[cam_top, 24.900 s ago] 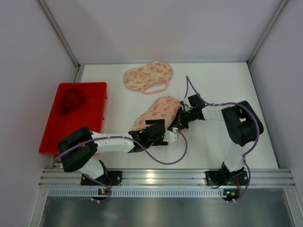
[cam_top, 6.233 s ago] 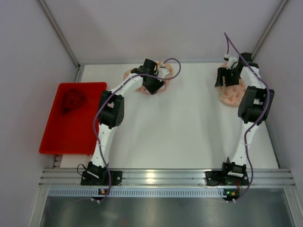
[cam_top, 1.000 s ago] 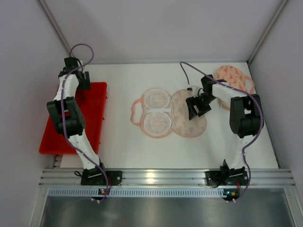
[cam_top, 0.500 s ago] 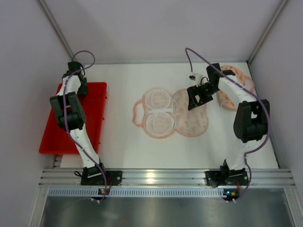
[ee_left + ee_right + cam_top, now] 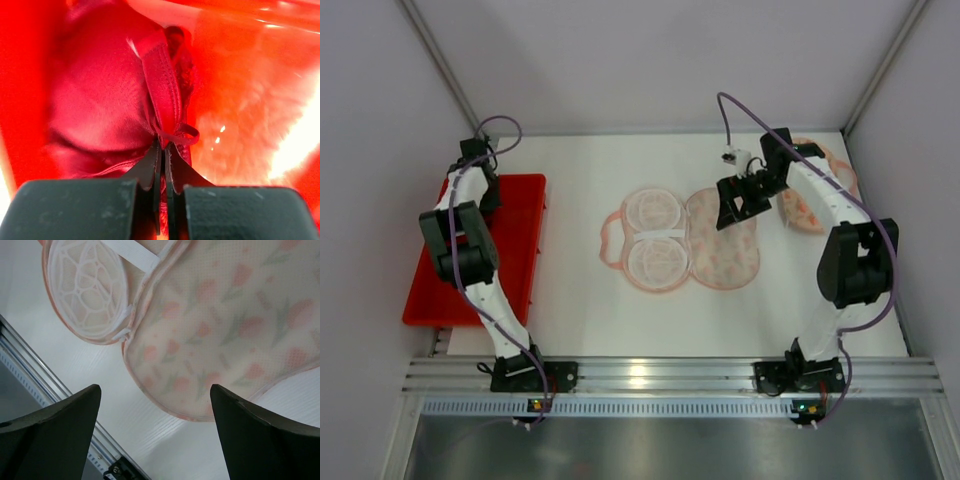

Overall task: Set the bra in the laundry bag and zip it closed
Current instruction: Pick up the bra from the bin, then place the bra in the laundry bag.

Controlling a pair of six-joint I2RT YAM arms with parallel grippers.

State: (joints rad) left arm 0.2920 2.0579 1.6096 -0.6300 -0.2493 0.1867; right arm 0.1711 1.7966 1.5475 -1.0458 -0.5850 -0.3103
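1. The bag [image 5: 665, 245] lies unzipped on the table [image 5: 570, 310], with its flap spread to the right. Nothing pins it down, so a bra dragged across it may push or fold it and cover the opening.
2. The right gripper [image 5: 154, 390] hangs above the flap, jaws spread wide and holding nothing. If it comes down carelessly, it may bunch the flap over the zip.
3. The bra [image 5: 100, 100] lies heaped in the bin [image 5: 515, 270] at the far left, well apart from the bag. The left gripper [image 5: 161, 145] has its jaws pressed together on a thin bit by the strap. So slight a pinch may slip on the lift, or trailing fabric may catch the bin wall.
4. A second bag [image 5: 798, 212] lies far right, under the right arm, which may sweep it.
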